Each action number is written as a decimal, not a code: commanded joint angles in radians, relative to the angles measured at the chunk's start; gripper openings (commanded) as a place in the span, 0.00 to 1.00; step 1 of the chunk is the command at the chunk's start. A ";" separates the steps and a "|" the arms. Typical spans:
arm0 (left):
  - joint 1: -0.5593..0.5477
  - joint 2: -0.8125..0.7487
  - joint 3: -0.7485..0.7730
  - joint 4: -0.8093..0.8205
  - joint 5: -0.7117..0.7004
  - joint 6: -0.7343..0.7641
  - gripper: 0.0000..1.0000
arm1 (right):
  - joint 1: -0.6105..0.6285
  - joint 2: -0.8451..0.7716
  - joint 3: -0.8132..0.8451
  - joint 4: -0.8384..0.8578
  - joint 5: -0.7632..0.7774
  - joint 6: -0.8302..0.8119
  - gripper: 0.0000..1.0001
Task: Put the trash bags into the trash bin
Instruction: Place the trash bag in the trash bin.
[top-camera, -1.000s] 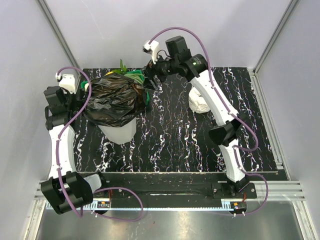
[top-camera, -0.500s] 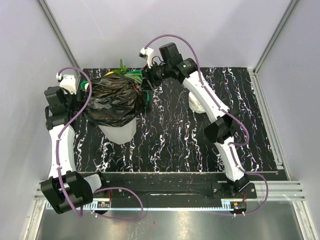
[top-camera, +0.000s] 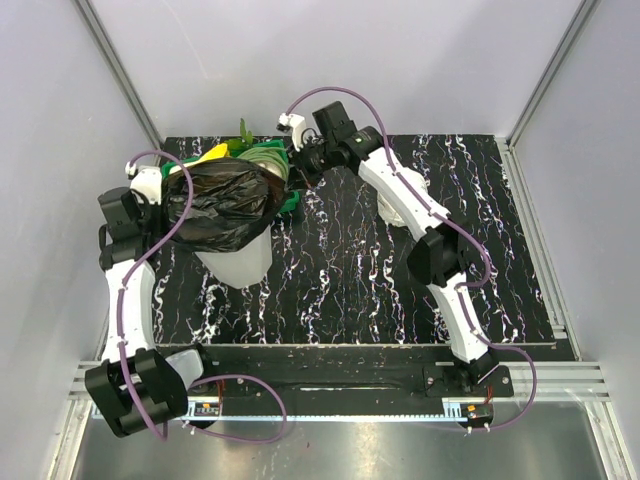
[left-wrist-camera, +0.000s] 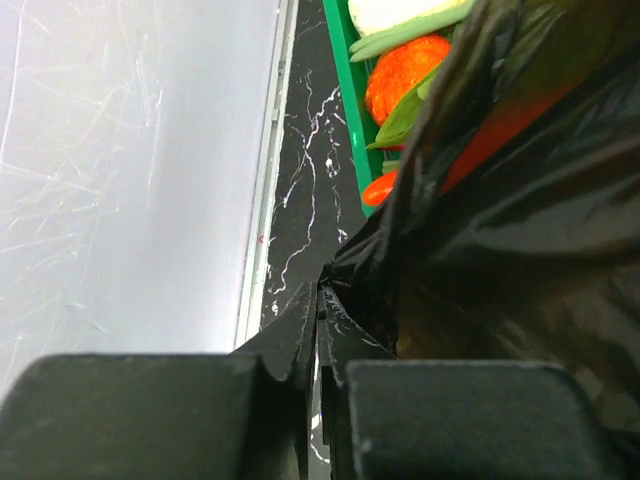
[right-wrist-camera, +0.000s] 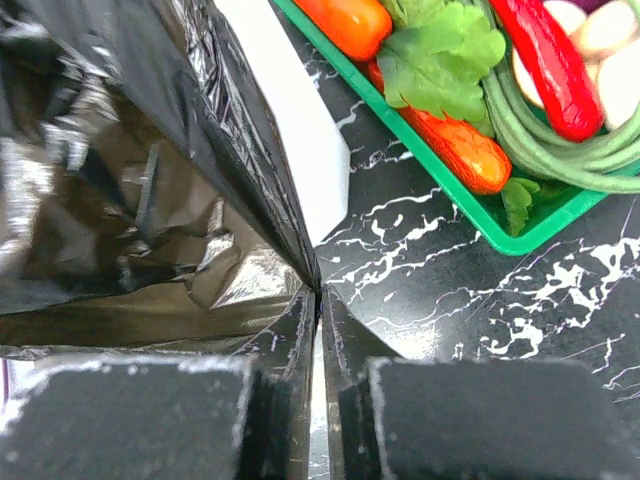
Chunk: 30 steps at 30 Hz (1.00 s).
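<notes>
The black trash bag (top-camera: 225, 205) is draped over the mouth of the white trash bin (top-camera: 240, 268) at the upper left of the top view, stretched left to right. The left gripper (left-wrist-camera: 320, 325) is clenched on the bag's left edge. The right gripper (right-wrist-camera: 320, 305) is clenched on its right edge, just beside the green basket (right-wrist-camera: 470, 215) on the worktop (top-camera: 380, 280).
</notes>
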 joint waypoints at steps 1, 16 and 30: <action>0.005 -0.040 -0.029 0.044 -0.018 0.016 0.02 | 0.002 -0.042 -0.071 0.071 0.020 0.021 0.10; 0.006 -0.042 -0.135 0.121 -0.033 0.053 0.00 | 0.035 -0.050 -0.182 0.145 0.080 0.021 0.08; 0.028 -0.040 -0.235 0.211 -0.036 0.067 0.00 | 0.054 -0.059 -0.266 0.185 0.172 -0.008 0.07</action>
